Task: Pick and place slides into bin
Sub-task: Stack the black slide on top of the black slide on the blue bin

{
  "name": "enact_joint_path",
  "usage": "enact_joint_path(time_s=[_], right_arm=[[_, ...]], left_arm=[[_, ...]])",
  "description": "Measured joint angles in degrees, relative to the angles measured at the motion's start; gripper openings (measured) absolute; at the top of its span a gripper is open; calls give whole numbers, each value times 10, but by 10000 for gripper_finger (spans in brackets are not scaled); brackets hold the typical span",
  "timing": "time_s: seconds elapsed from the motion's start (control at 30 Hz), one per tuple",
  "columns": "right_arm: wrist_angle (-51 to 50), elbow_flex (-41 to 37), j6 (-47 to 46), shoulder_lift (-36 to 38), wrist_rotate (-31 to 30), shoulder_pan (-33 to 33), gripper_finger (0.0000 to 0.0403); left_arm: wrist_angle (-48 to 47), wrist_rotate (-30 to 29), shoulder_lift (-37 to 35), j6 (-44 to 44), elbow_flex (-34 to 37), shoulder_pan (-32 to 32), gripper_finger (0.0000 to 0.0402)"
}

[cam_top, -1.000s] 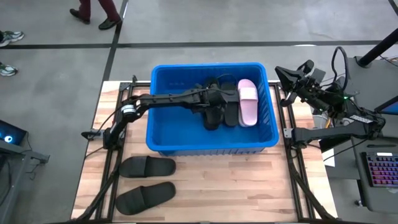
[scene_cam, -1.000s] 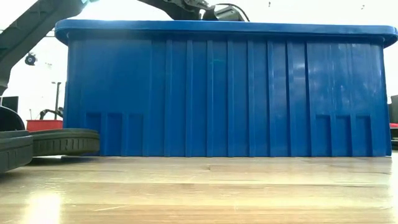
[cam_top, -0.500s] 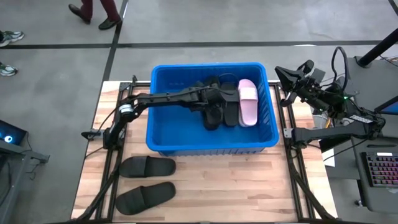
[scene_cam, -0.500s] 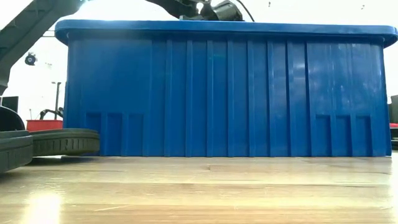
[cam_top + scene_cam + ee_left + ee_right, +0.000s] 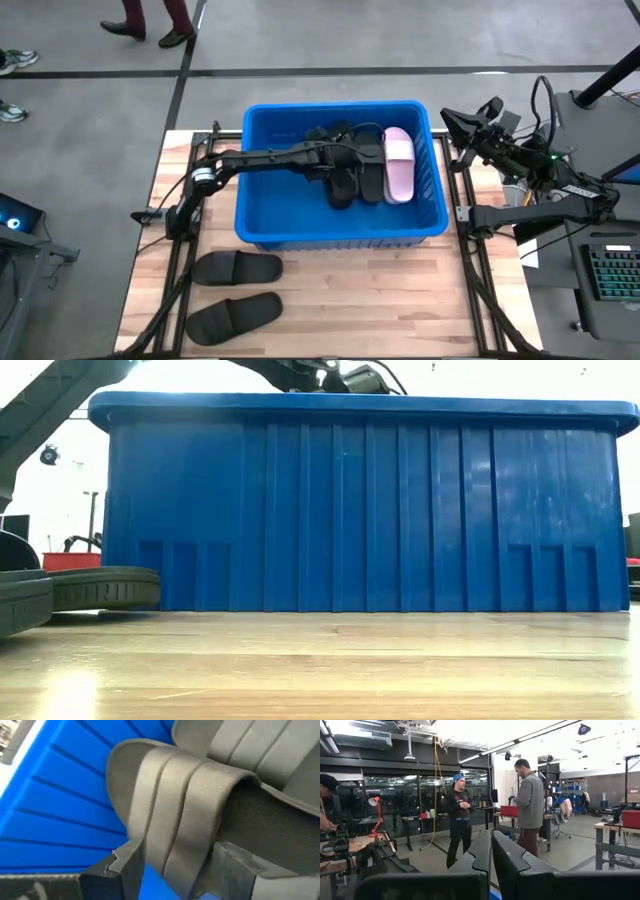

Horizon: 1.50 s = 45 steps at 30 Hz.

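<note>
The left arm is stretched out to the right, its gripper [image 5: 340, 160] clamped on something dark. The right arm is folded at the far right, its gripper [image 5: 449, 117] closed.

The right tool [image 5: 491, 851], its dark fingers [image 5: 479, 852] pressed together, points into a workshop where two people [image 5: 459, 817] stand talking beside a red desk lamp [image 5: 376, 815].

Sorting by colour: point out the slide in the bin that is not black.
The pale pink slide, lying against the bin's right-hand wall in the high view. The slides beside it in the bin are all black.
</note>
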<state>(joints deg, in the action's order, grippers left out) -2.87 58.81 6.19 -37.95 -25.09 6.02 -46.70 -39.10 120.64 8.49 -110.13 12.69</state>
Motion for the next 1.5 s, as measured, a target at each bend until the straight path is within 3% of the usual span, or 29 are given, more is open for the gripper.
enact_joint_path(time_s=[0.33, 0.7, 1.5], right_arm=[[0, 0, -1, 0, 0, 0, 9], [0, 0, -1, 0, 0, 0, 9], [0, 0, 0, 0, 0, 0, 9]], left_arm=[[17, -14, 2, -33, 11, 1, 173], [24, -20, 2, -35, 11, 1, 10], [21, -47, -5, -125, -7, -7, 1]])
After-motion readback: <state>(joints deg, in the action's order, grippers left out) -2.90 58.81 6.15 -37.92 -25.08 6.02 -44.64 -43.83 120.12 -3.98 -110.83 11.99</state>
